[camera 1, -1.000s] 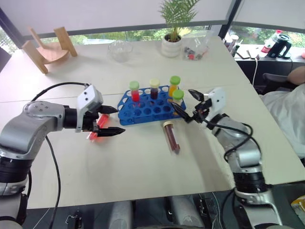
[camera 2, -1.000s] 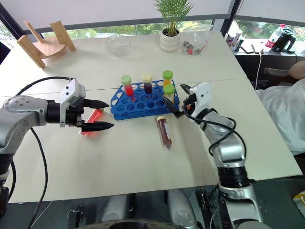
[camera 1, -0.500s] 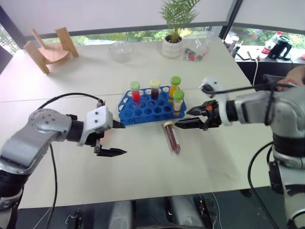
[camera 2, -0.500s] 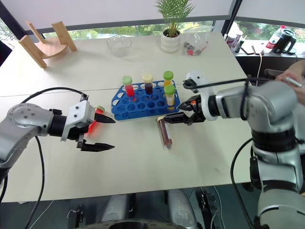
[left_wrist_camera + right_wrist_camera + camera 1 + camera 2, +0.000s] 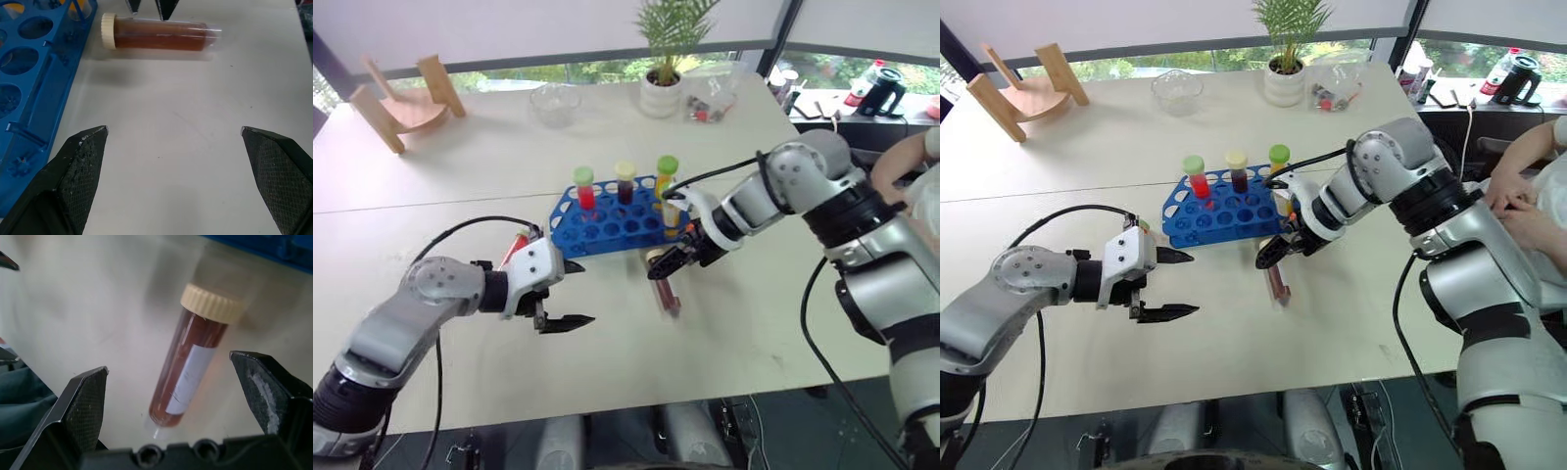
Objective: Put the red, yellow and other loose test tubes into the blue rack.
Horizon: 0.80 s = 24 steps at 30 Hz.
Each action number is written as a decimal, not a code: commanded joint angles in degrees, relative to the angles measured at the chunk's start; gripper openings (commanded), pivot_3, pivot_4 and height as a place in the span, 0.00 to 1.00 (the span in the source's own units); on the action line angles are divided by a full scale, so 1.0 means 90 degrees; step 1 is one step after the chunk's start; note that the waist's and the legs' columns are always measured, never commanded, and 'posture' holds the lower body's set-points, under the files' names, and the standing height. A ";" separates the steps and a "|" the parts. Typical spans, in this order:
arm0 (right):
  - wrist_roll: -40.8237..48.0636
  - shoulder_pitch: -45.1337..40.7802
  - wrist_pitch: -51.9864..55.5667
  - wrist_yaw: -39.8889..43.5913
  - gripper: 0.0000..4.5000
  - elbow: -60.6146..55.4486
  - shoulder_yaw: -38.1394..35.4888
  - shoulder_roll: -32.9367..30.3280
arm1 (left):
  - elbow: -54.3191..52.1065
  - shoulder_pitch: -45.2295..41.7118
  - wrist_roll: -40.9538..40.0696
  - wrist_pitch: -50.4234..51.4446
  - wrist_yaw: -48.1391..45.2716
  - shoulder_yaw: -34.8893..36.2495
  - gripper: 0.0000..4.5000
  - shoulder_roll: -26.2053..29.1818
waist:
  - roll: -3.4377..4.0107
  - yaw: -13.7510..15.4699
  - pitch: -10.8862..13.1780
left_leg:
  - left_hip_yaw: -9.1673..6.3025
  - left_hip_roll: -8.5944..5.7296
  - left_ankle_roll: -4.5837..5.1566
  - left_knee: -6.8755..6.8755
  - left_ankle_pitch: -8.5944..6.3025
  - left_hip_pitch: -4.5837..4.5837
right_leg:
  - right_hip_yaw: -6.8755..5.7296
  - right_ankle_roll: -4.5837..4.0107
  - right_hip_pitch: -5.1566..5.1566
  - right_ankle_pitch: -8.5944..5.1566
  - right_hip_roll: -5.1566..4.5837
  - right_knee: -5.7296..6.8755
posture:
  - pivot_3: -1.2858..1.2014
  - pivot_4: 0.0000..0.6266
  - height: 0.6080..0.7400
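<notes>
- I see the blue rack (image 5: 1222,208) on the table (image 5: 1332,333), its long side running left to right, slightly skewed.
- The rack holds upright tubes: a red tube with green cap (image 5: 1197,176), a dark tube with cream cap (image 5: 1237,169), and an orange tube with green cap (image 5: 1279,162). A fourth upright tube stands at the rack's right end, mostly hidden behind the right arm; I cannot tell its contents.
- The maroon tube (image 5: 188,364) lies flat on the table just in front of the rack's right end. Its cream cap (image 5: 212,302) points toward the rack; its long axis runs away from the rack toward the table's near edge.
- A loose red tube (image 5: 515,248) lies on the table to the left of the rack, largely hidden behind the left gripper.
- Right gripper (image 5: 188,396): fingers spread wide, straddling the maroon tube, holding nothing. I cannot tell whether they touch it.
- Left gripper (image 5: 1175,284): fingers spread wide and empty, over the table in front of the rack's left end.
- At the table's far edge: a glass bowl (image 5: 1179,90), a potted plant (image 5: 1288,59) and a wooden stand (image 5: 1023,86).
</notes>
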 commanded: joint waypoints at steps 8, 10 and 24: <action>-0.0581 0.0969 0.0051 -0.1142 0.48 -0.0729 -0.0040 0.0712 | -0.0417 0.0204 0.0073 0.0009 0.0463 -0.0071 1.00 -0.0247 | -0.0009 -0.0135 -0.0015 | -0.0003 0.0005 0.0001 -0.0012 0.0000 0.0048 | 0.0008 -0.0008 0.0029 -0.0004 0.0013 0.0022 | 0.52 0.24 1.00; -0.0416 0.1222 0.0051 -0.1419 0.26 -0.0963 -0.0145 0.0694 | -0.0344 0.0172 0.0099 -0.0033 0.0484 -0.0080 1.00 -0.0269 | -0.0035 -0.0127 -0.0033 | -0.0009 0.0005 0.0000 -0.0014 0.0000 0.0051 | 0.0005 -0.0011 0.0032 -0.0006 0.0014 0.0021 | 0.52 0.24 1.00; 0.0557 0.1562 0.0051 -0.1295 0.19 -0.2519 -0.0714 -0.0978 | 0.0258 -0.0259 0.0182 -0.0200 0.0248 -0.0176 1.00 -0.0408 | -0.0037 0.0084 -0.0039 | -0.0008 0.0001 0.0007 -0.0020 -0.0004 0.0047 | -0.0002 -0.0005 0.0049 -0.0012 0.0006 -0.0009 | 0.52 0.24 1.00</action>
